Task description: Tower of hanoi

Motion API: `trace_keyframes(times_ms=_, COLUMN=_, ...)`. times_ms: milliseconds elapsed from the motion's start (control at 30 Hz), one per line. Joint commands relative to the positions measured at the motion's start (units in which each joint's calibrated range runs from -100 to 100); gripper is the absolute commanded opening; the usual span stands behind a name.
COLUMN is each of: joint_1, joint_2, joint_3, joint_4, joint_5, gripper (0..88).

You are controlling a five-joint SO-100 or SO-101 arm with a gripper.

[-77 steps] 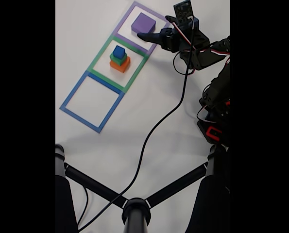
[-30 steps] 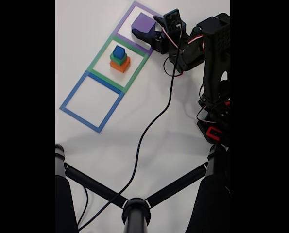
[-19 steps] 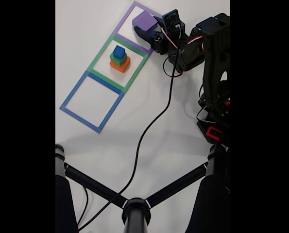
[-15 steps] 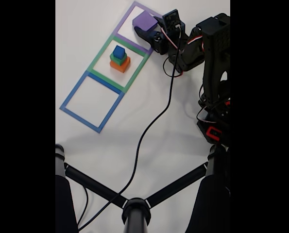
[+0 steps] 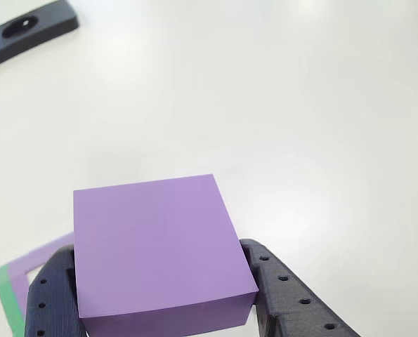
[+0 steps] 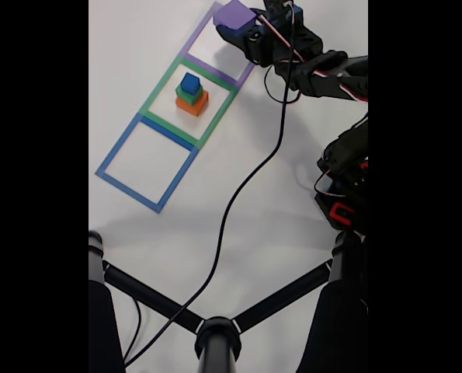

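Gripping the purple cube point(image 6: 233, 13) w/ both fingers pressed on its sides, the pincer point(image 6: 236, 25) holds it above the white tabletop point(image 6: 254, 194). Down-left of the pincer in the fixed view, blue cube point(image 6: 189, 82) tops green point(image 6: 186, 95) and orange point(image 6: 192, 104) inside the green outline point(image 6: 162, 90).

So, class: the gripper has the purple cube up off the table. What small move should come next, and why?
Probably carry the purple cube toward the blue square outline, keeping it lifted. The gripper is shut on it above the purple outline; the blue, green and orange cubes are stacked in the green outline, and the largest cannot sit on smaller ones.
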State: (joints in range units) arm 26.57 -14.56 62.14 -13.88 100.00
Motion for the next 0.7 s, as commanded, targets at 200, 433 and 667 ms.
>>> trace_keyframes(times_ms=200, joint_1=0.5, joint_2=-25.8, joint_3=-36.2, joint_4=72.3, joint_5=0.0, gripper=14.1)
trace_keyframes(times_ms=433, joint_1=-4.2, joint_2=-24.5, joint_3=-68.6, joint_4=103.8, joint_5=0.0, gripper=14.2)
trace_keyframes(times_ms=667, joint_1=-12.7, joint_2=-26.1, joint_3=-74.5, joint_4=109.3, joint_5=0.0, gripper=13.9)
